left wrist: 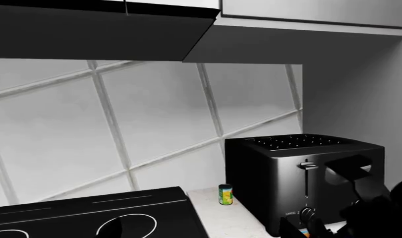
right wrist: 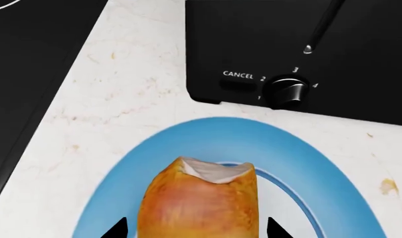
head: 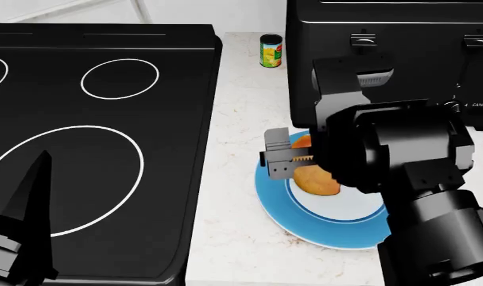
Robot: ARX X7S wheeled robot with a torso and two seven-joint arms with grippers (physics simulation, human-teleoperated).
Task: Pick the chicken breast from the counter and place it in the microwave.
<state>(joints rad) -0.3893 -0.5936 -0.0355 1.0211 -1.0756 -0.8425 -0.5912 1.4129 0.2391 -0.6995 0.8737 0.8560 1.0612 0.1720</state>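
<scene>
The chicken breast [head: 314,180], golden-orange with a pale end, lies on a blue-rimmed plate [head: 273,208] on the off-white counter [head: 233,179] in front of the toaster. My right gripper [head: 293,161] is down at it. In the right wrist view the chicken breast [right wrist: 201,203] sits between the two dark fingertips [right wrist: 118,229], with a small gap on each side, so my right gripper [right wrist: 196,229] is open around it. My left gripper [head: 22,202] hangs open and empty over the black stovetop [head: 98,149]. The microwave is out of view.
A black toaster [head: 384,53] stands right behind the plate, its dial [right wrist: 288,91] close to the rim. A small yellow-green can [head: 271,50] stands at the back beside the toaster, and shows in the left wrist view [left wrist: 226,194]. A tiled wall and a hood [left wrist: 88,29] are behind.
</scene>
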